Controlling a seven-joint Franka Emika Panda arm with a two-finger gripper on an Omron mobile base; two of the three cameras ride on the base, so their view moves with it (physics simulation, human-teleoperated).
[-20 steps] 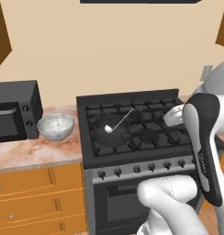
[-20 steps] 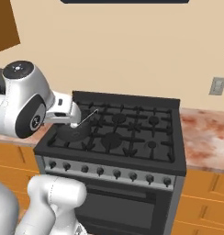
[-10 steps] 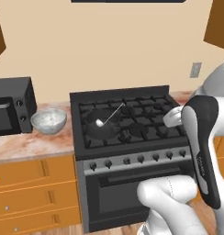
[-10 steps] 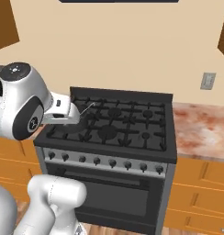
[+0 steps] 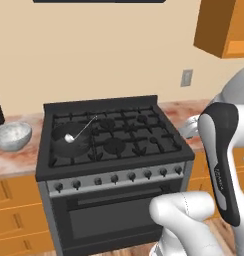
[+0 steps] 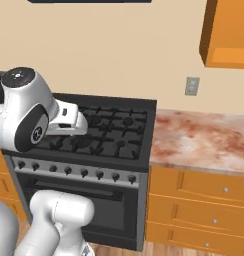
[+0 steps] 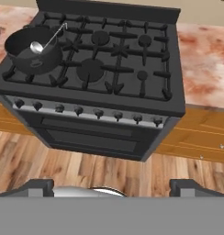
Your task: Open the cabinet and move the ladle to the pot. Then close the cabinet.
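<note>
The dark grey pot [image 5: 71,142] stands on the stove's front left burner. The silvery ladle [image 5: 70,137] lies in it, bowl down, with its thin handle leaning out over the rim to the back right. In the hand view the pot [image 7: 33,56] and ladle [image 7: 37,47] sit at the upper left. My gripper [image 7: 112,187] is open, its fingertips [image 7: 38,186] wide apart with nothing between them, hanging in front of the stove well away from the pot. The orange cabinet [image 5: 224,27] hangs high on the right wall [image 6: 228,32]; I cannot make out its door.
The black gas stove [image 5: 109,135] fills the middle. A pale speckled bowl [image 5: 11,136] rests on the counter to its left. Right of the stove run a marbled counter [image 6: 204,140], orange drawers [image 6: 199,200] and a wall outlet [image 6: 192,86]. My own arm [image 6: 29,117] blocks the stove's left side.
The whole picture has slid left, so the base has driven right; the microwave has almost left the view and the cabinet has come in. The ladle stays in the pot, the gripper stays open.
</note>
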